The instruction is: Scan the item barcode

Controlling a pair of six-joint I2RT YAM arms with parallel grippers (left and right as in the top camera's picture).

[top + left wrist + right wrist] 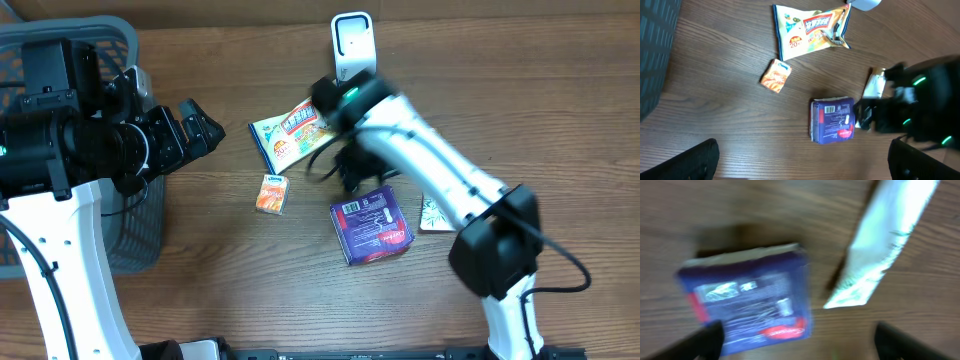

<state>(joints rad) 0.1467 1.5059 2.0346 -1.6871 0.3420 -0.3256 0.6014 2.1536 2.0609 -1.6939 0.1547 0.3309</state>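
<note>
Wood-grain table point(200, 300), matt; purple pack point(372, 225) in glossy plastic film (snack bag point(285, 135) likewise).

Purple packet point(371, 224) flat, barcode point(350, 209) up

Snack bag point(285, 135), small orange packet point(271, 193) and perhaps a pale sachet point(890, 245) lie apart on the table point(220, 300)

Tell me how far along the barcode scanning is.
Done: can't confirm any scan; the purple package lies barcode up on the table, ungripped. In hand: nothing; right gripper and left gripper are open. Possibly left: snack bag, orange packet, white packet, all lying flat.
</note>
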